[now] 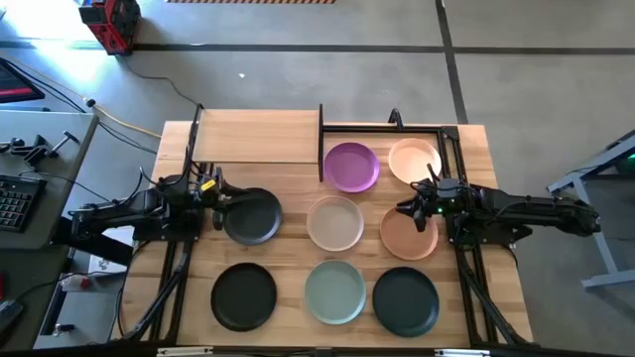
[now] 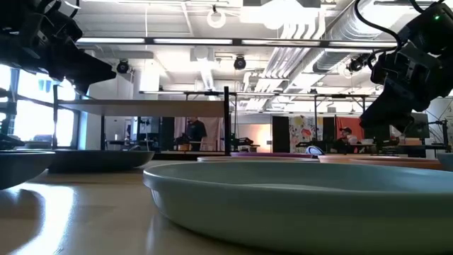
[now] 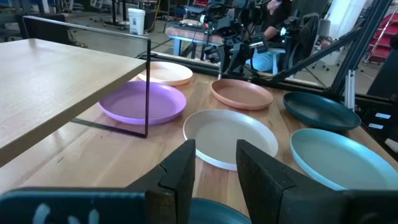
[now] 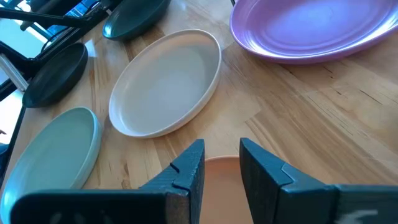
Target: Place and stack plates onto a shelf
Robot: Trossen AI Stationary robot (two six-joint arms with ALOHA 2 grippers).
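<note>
I see my left gripper [image 1: 220, 208], fingers spread, at the left rim of a black plate [image 1: 252, 216]. My right gripper [image 1: 410, 210], also spread, is over the terracotta plate [image 1: 408, 236]. The shelf [image 1: 258, 137] lies far.

Left gripper [image 1: 220, 208] reaches inward from the table's [image 1: 288, 260] left edge, fingers parted; right gripper [image 1: 409, 210] reaches inward from its right edge, fingers parted.

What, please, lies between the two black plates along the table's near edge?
The sage green plate lies between the black plates, seen in the high view.
</note>
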